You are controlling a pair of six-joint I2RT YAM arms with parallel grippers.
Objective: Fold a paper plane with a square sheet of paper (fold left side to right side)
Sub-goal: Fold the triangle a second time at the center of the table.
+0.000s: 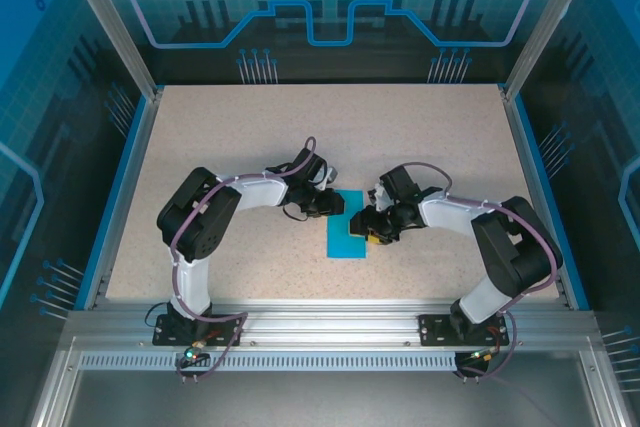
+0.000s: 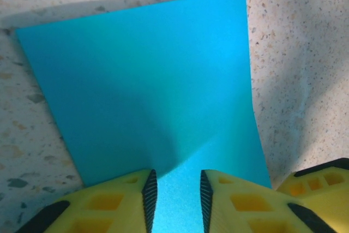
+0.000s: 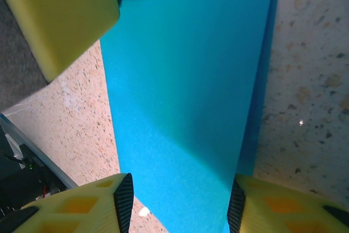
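Top external view puts the folded square sheet of paper (image 1: 345,245) at frame centre, between your grippers. Left gripper (image 1: 333,205) and right gripper (image 1: 366,230) both stand apart, clamping nothing. Pin the layers flat and press the crease firmly, edges aligned.

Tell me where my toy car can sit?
Bare: the far half of the table by the back wall, and the near strip between the arm bases. Crowded middle: left gripper and right gripper meet over the blue paper.
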